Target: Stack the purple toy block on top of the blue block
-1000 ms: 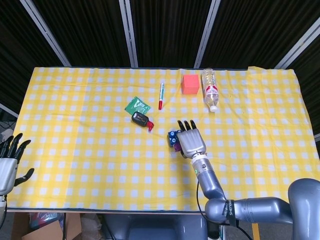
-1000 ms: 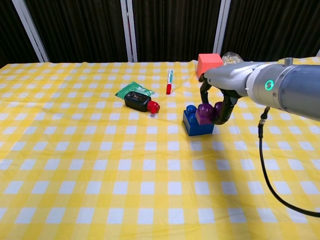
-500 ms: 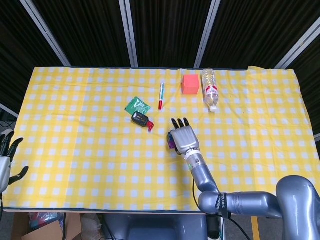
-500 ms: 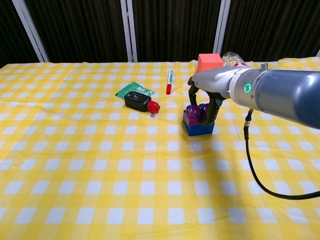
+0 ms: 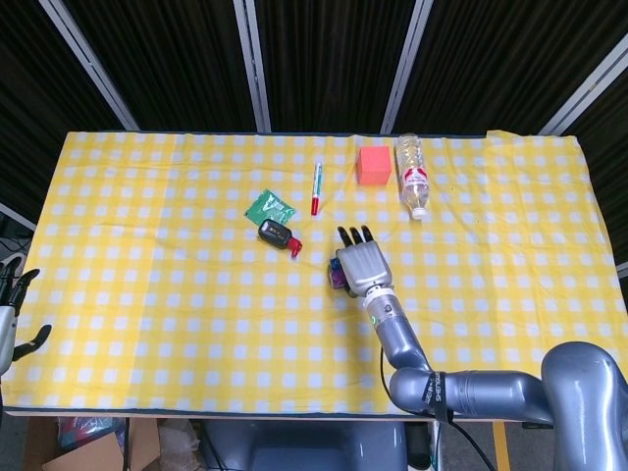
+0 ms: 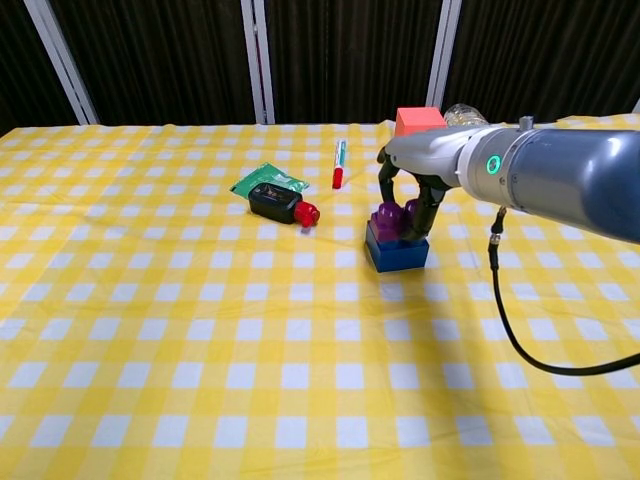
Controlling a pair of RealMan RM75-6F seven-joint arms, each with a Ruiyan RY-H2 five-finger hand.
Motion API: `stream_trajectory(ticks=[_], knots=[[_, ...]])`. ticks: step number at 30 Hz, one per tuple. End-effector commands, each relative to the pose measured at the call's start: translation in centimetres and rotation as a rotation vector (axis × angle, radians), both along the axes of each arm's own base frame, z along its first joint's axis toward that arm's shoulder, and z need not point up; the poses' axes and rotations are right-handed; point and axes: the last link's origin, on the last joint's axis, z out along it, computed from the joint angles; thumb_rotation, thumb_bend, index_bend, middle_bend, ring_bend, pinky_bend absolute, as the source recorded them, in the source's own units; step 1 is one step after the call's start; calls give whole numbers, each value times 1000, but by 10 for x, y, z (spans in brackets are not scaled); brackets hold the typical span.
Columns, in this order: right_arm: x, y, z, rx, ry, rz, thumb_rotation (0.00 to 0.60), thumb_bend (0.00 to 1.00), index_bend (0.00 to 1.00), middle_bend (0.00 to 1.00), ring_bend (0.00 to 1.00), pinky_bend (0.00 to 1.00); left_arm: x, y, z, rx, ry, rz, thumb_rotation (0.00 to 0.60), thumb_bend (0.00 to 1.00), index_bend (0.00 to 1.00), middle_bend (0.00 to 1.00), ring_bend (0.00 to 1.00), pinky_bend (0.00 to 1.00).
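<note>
Two blocks meet at desk centre: the purple toy block (image 6: pixel 391 217) sits on the blue block (image 6: pixel 397 247), your right robot hand (image 6: pixel 408 203) gripping it from above. Judge it light, rigid and smooth; hold its side walls, press squarely. Your left robot hand (image 5: pixel 12 312) hangs spread and empty at the desk's (image 5: pixel 147 294) edge.

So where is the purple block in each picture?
Head view: the purple block peeks out just left of the right hand, near the middle of the table.
Chest view: the purple block sits on the blue block, right of centre, between the hand's fingers.
Shared landmark: the red cube behind it.
</note>
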Motion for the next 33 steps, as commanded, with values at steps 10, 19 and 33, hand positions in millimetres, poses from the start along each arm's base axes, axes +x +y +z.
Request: stream_trajectory(ticks=[10,19,33], knots=[[-15,-6,-7,19,-1,-12,600,611,585,0,0,0,-1,1,-1,6,10,11,600,271,143,6,0,120],[-18,-5,-14,32,-4,-3,600,612,585,0,0,0,-2,2,1,11,7,12,600,271,144,6,0,120],[-33,0,-19,46,-5,-4,600,612,585,0,0,0,2,1,-1,12,10,-1,600,271,145,6,0,120]])
